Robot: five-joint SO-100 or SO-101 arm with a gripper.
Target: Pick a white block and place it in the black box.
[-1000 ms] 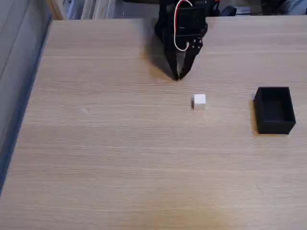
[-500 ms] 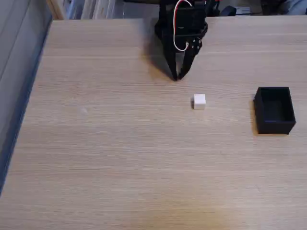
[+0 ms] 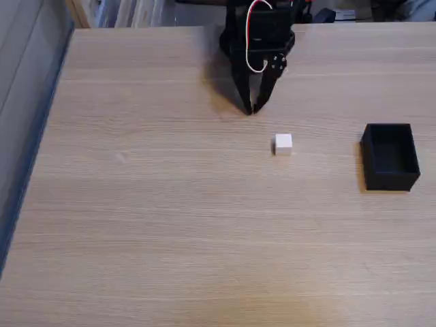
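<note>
One gripper (image 3: 253, 109) we see, fingers nearly together, empty; the block (image 3: 283, 144) lies just below-right, the box (image 3: 390, 156) farther right.

The top edge of the fixed view cuts off the robot arm (image 3: 262, 27), so we see just its lower part and the pincer (image 3: 252, 109). We cannot tell if the pincer tips touch each other; they look very close. The counter (image 3: 170, 225) runs off the bottom and right edges. Things behind the counter at the top are cut off and too blurry to name. The inside of the black box (image 3: 390, 156) is too dark to see.
</note>
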